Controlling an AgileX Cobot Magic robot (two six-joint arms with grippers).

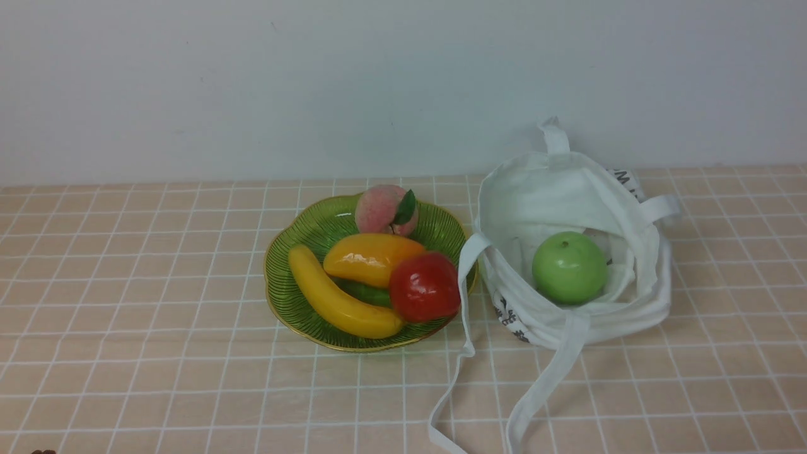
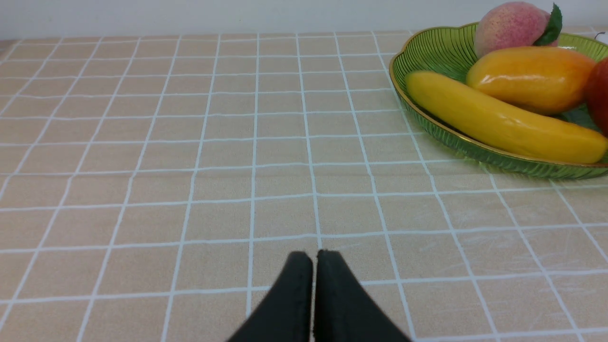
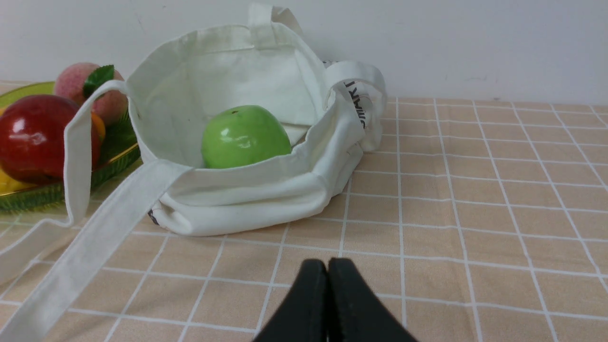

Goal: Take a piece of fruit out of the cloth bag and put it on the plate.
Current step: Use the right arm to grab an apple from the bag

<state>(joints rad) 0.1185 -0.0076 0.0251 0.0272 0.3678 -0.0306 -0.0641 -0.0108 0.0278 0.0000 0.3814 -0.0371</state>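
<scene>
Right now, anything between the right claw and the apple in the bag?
Yes: the cloth bag's folded near wall stands between the right claw and the green apple. The bag's mouth is open, so from above nothing visible covers it.

The tabletop [image 1: 126, 315] is peach-coloured with a grid of white lines. Two things lie directly on it. A green, gold-rimmed plate [image 1: 315, 227] sits near the middle, and a white bag [image 1: 542, 195] slumps open just beside it at the plate's 3 o'clock. The bag's straps [image 1: 542, 378] trail over the tabletop toward 7 o'clock.
</scene>
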